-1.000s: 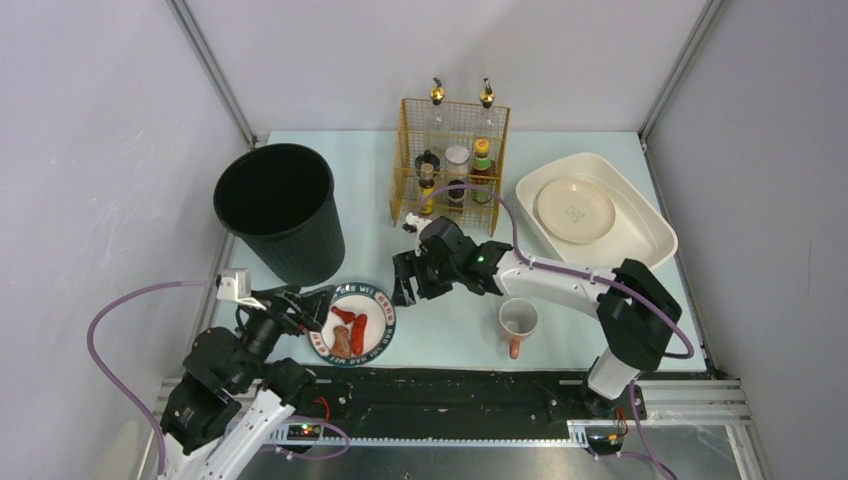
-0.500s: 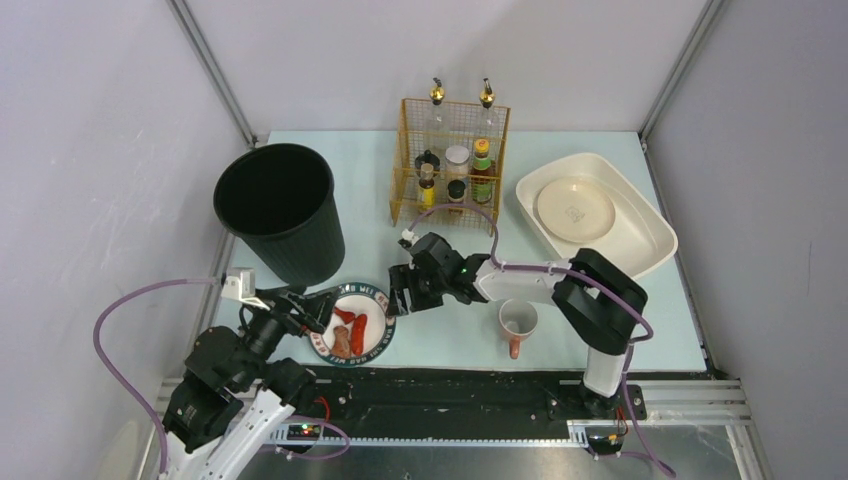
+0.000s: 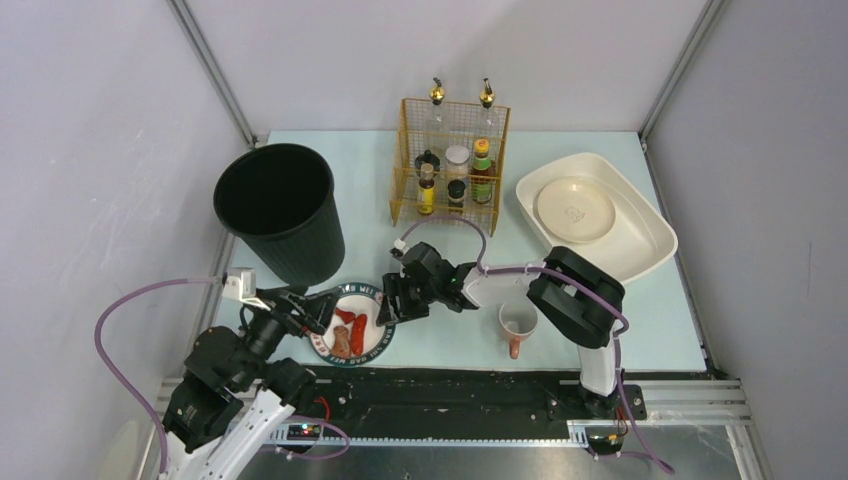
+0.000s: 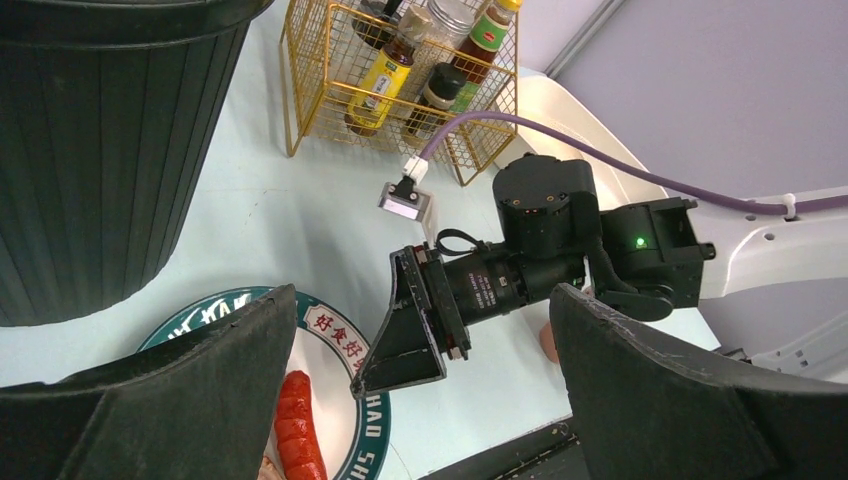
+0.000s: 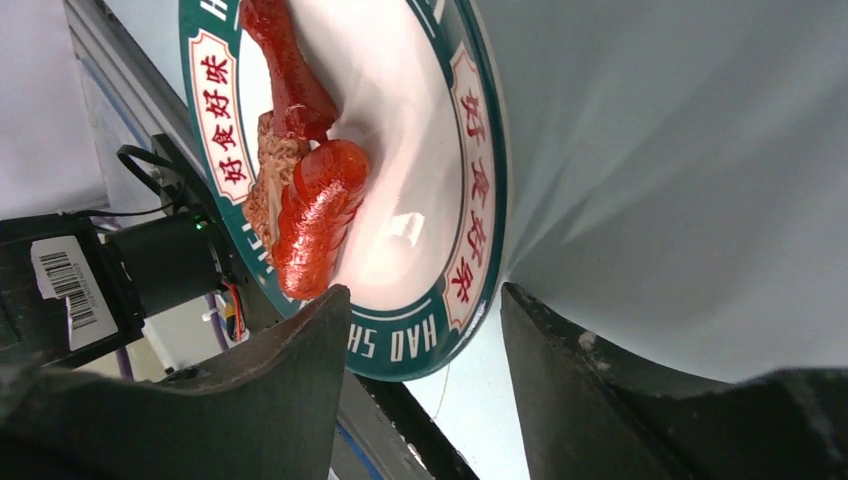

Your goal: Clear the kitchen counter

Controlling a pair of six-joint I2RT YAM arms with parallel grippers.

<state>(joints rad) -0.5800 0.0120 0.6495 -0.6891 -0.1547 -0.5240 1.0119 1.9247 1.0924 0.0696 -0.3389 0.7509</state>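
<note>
At the plate (image 3: 375, 346) rim, the right claw (image 3: 390, 304) has arrived, jaws parted astride it; left claw (image 3: 322, 308) gapes wide.

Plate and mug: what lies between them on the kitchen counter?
The right gripper at the plate's rim, then bare kitchen counter up to the mug; top view.

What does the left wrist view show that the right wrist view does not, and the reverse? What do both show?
Only the left wrist view: the black bin, the gold wire rack and its bottles. Only the right wrist view: a barcode label on dark hardware past the plate. Both: that green-rimmed plate, a red sausage, the kitchen counter and the right gripper, open about the plate's rim.
</note>
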